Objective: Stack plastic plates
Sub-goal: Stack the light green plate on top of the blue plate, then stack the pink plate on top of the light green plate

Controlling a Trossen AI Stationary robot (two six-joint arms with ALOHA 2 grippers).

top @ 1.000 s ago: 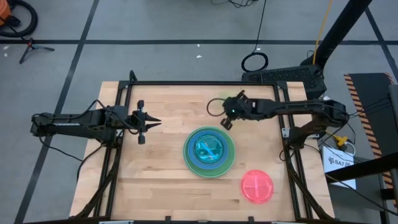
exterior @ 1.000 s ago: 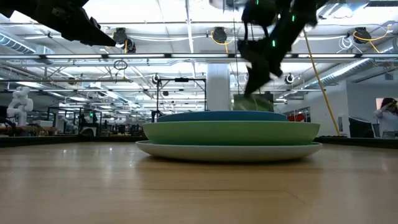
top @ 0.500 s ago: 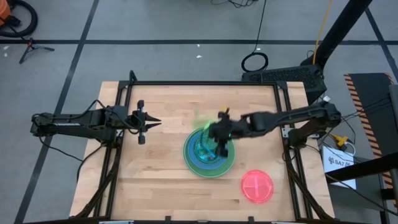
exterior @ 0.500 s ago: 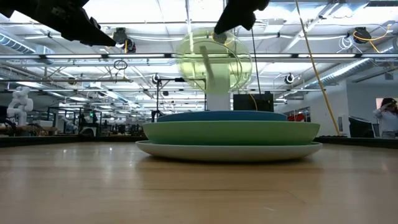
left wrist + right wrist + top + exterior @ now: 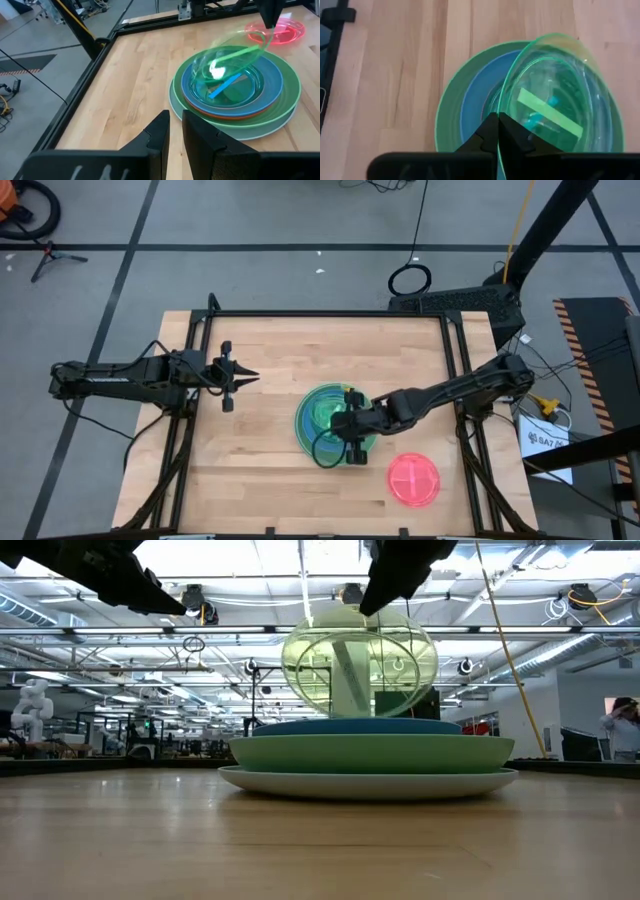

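Right now I'm holding the small translucent lime plastic plate [image 5: 358,660] tilted over the stack of plates [image 5: 336,423] with the right gripper [image 5: 352,442], fingers clamped on its rim, so it drops centred; the left gripper [image 5: 228,376], fingers slightly apart, is waiting aside.

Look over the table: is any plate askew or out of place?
Yes. The lime plate hangs tilted on edge above the stack, gripped at its rim by the right pincer, not yet lying flat. The pink plate lies alone on the table, apart from the stack.
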